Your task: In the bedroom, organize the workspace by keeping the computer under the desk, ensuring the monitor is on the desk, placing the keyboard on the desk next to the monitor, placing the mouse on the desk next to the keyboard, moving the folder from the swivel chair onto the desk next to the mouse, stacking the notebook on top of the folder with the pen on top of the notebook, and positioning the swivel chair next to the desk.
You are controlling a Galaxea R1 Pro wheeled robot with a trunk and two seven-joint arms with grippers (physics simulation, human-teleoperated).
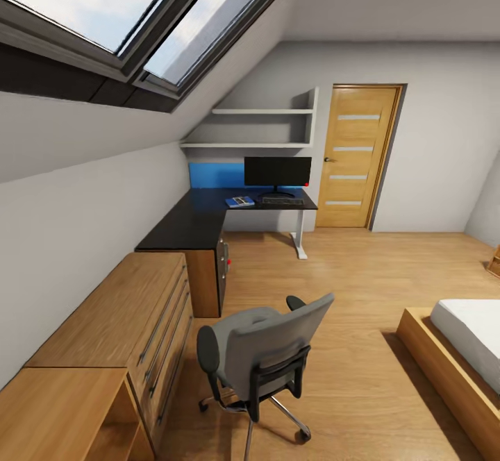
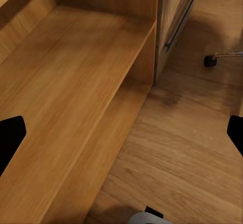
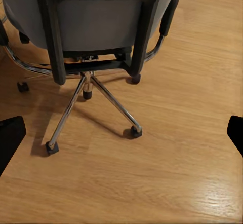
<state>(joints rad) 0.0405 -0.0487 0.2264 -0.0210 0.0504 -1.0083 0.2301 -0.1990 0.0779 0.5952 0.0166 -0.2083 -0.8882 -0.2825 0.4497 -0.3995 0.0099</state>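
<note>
So the swivel chair (image 1: 267, 360) is parked at the bottom centre of the head view, back toward you, well apart from the desk (image 1: 208, 221), which sits up in the middle of the frame under the sloped wall. The tabletop already carries the monitor (image 1: 277, 171), the keyboard (image 1: 282, 200) just in front of it, and something blue and flat (image 1: 239, 202) to the left of the keyboard, too small from here to say whether it's the folder or a book. Going by that, I'd guess the chair is the job left. It's on casters over smooth wood floor (image 3: 167, 168), so it should roll with barely any push, but it will also spin on its post and wander if you shove off-centre. The padding is soft and will just squash, so don't grab there. In the right wrist view you can see the stiff black frame (image 3: 96, 67) across the back, lower down near the seat, and that's where I'd take hold or push, low and centred so it tracks straight. The chrome legs (image 3: 109, 100) look slick, skip those. Both end effectors look spread wide and empty: right end effector (image 3: 121, 133) has its dark tips at the far edges of its view over bare floor, left end effector (image 2: 121, 135) the same, over the wooden shelf unit (image 2: 71, 82).
</note>
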